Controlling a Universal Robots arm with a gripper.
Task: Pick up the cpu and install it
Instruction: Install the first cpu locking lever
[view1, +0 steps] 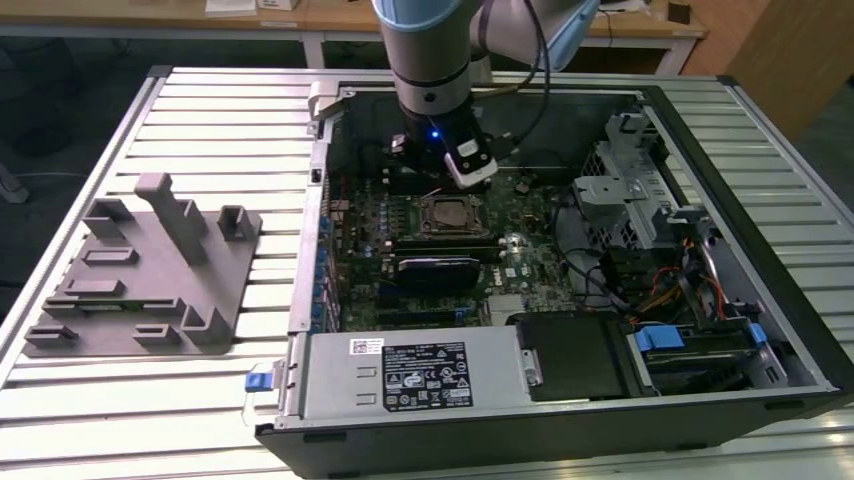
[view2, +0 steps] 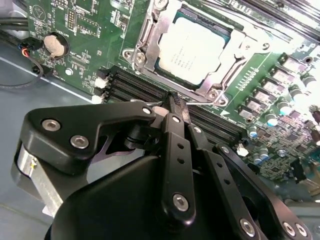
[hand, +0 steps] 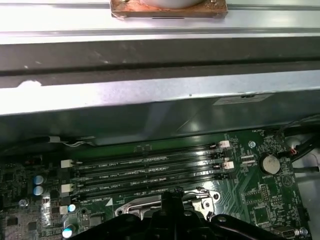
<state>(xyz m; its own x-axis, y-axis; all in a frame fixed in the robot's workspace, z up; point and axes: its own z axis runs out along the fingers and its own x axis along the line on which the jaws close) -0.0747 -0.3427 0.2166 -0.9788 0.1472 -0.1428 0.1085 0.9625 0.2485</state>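
The cpu (view2: 196, 47), a flat square chip with a pale silvery top, lies inside the metal-framed socket (view2: 145, 37) on the green motherboard. The exterior view shows it (view1: 447, 213) in the middle of the open computer case. My gripper (view2: 173, 98) hangs just above the board beside the socket, over the black memory slots (view2: 135, 86). Its black fingers are shut together with nothing between them. In the first wrist view the gripper (hand: 172, 193) sits at the socket's edge. In the exterior view the gripper (view1: 430, 183) is under the arm's wrist, just behind the socket.
A grey plastic block with upright posts (view1: 147, 270) lies on the slatted table at the exterior view's left. Inside the case are a power supply (view1: 414, 375), a drive cage (view1: 641, 200), loose cables (view1: 667, 290) and a coin battery (view2: 55, 44). The case wall (hand: 150, 95) rises close behind the memory slots.
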